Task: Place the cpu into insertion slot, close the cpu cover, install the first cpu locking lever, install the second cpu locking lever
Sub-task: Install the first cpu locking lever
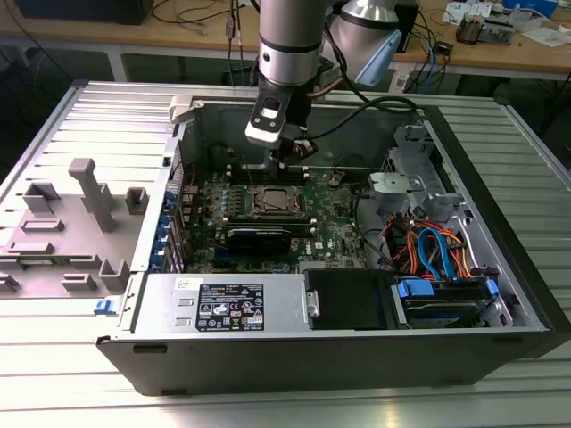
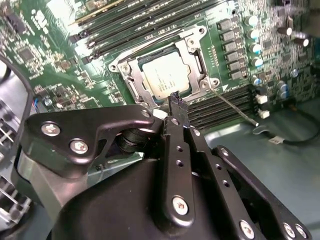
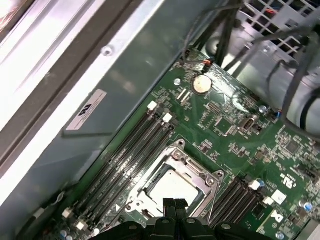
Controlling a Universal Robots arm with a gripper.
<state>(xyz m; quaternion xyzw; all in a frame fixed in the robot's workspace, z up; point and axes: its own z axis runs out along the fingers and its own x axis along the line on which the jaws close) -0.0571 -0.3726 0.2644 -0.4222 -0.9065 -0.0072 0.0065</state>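
Note:
The cpu (image 2: 162, 75) lies flat in the insertion slot (image 1: 275, 201) on the green board, its silver top facing up. The cpu cover (image 2: 196, 56), a silvery frame, lies down around it. One thin locking lever (image 2: 235, 107) sticks out from the socket corner, free over the memory slots. A second wire lever (image 2: 150, 41) runs along the socket's far edge; I cannot tell if it is latched. My gripper (image 3: 175, 203) hangs just above the socket's edge, fingers pressed together with nothing between them. The cpu (image 3: 172, 187) and the gripper (image 1: 287, 162) appear in the other views too.
Long black memory slots (image 3: 132, 150) flank the socket on both sides. A coin battery (image 3: 201, 84) sits further along the board. The open case holds a power supply (image 1: 232, 308) at the front and drive cables (image 1: 433, 250) on the exterior view's right. Grey fixtures (image 1: 89, 192) stand outside.

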